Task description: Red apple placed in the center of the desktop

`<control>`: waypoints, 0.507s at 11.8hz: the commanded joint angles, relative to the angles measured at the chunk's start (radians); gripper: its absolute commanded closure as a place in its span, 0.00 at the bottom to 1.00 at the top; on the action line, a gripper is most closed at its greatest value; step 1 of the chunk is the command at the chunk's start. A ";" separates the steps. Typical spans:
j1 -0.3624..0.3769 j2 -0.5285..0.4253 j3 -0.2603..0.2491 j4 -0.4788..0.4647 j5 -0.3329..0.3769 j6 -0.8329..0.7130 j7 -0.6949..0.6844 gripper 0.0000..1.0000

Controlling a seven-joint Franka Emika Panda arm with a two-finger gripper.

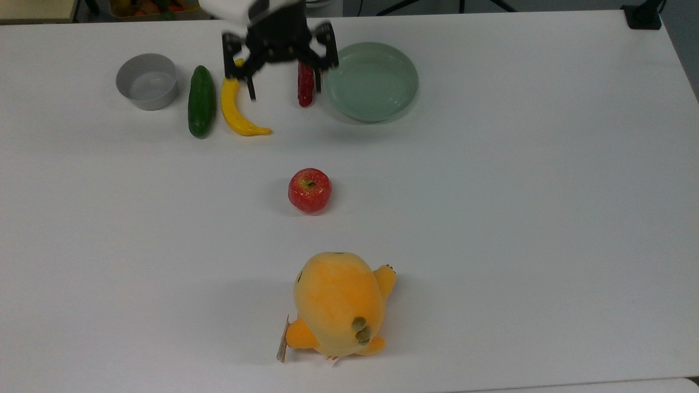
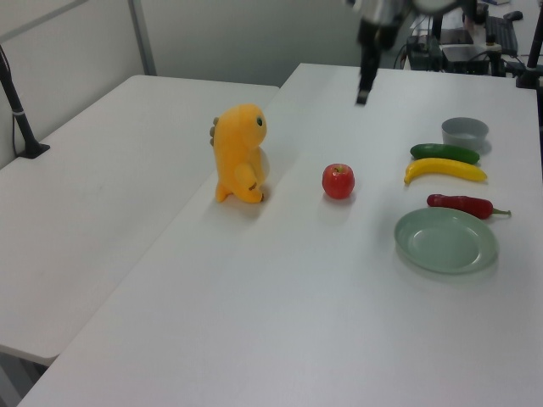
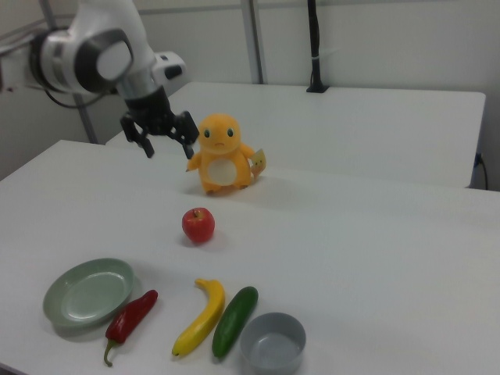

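The red apple (image 1: 309,190) (image 2: 338,181) (image 3: 198,225) rests alone, stem dimple up, near the middle of the white desktop (image 1: 491,218) (image 2: 322,305) (image 3: 359,242). Nothing touches it. My gripper (image 1: 284,84) (image 2: 363,89) (image 3: 168,148) hangs high in the air, well away from the apple, toward the top view's upper edge above the banana and chili. Its black fingers are spread wide and hold nothing. In the right view it hovers to the left of the plush toy.
An orange plush toy (image 1: 338,303) (image 3: 223,152) stands below the apple in the top view. Along the top view's upper edge lie a grey bowl (image 1: 147,81), a cucumber (image 1: 201,101), a banana (image 1: 236,103), a red chili (image 1: 306,84) and a green plate (image 1: 373,82).
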 commanded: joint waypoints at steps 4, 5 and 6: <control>-0.019 -0.214 -0.031 -0.028 0.082 -0.359 0.141 0.00; -0.019 -0.212 -0.032 -0.028 0.082 -0.365 0.168 0.00; -0.019 -0.203 -0.026 -0.033 0.082 -0.352 0.168 0.00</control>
